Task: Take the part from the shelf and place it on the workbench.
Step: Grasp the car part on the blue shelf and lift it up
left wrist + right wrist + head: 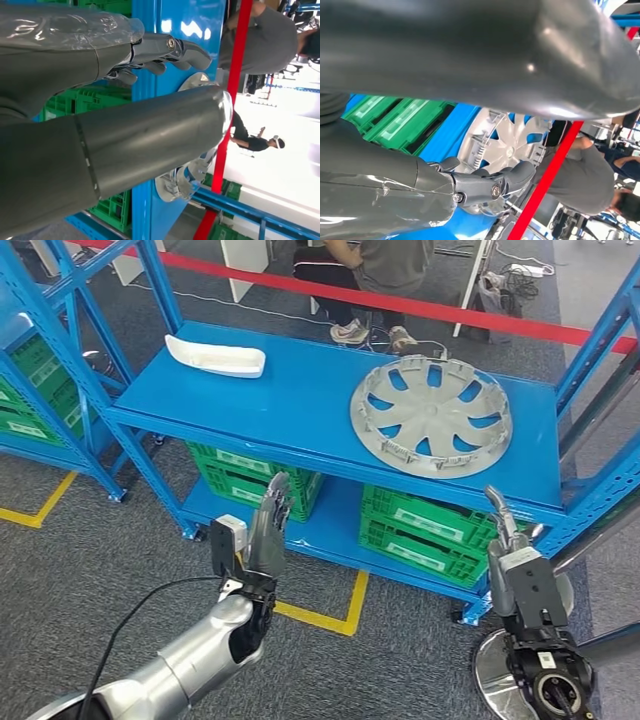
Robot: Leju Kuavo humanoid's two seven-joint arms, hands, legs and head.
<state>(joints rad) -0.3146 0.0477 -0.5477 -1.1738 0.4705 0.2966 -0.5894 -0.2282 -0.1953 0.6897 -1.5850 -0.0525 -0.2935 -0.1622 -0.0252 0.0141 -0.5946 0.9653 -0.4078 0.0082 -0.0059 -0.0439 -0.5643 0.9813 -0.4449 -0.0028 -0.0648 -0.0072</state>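
The left robot hand (269, 530) is raised in front of the shelf's (302, 405) front edge, fingers straight and together, pointing up toward the blue deck; it holds nothing. In the left wrist view its fingers (166, 50) reach alongside the blue edge without touching it, thumb (151, 140) apart from them. The right robot hand (521, 560) stands lower right, just below the shelf's front lip, fingers extended upward and also empty; the right wrist view shows its fingers (497, 182) stretched out short of the rim of the part.

The part — a grey wheel cover (432, 415) with curved spokes — lies flat on the right half of the top deck, its near rim close to the front edge, its right side near the blue upright (596, 350). Open blue deck lies between it and a white curved piece (215, 356) far to the left, near the rear corner.

Under the deck, green crates (423, 530) sit on the lower shelf, right behind both hands. Grey carpet with yellow floor tape (332, 615) spreads beneath the arms. Behind the shelf runs a red barrier tape (423, 305) — beyond it a seated person (377, 270).
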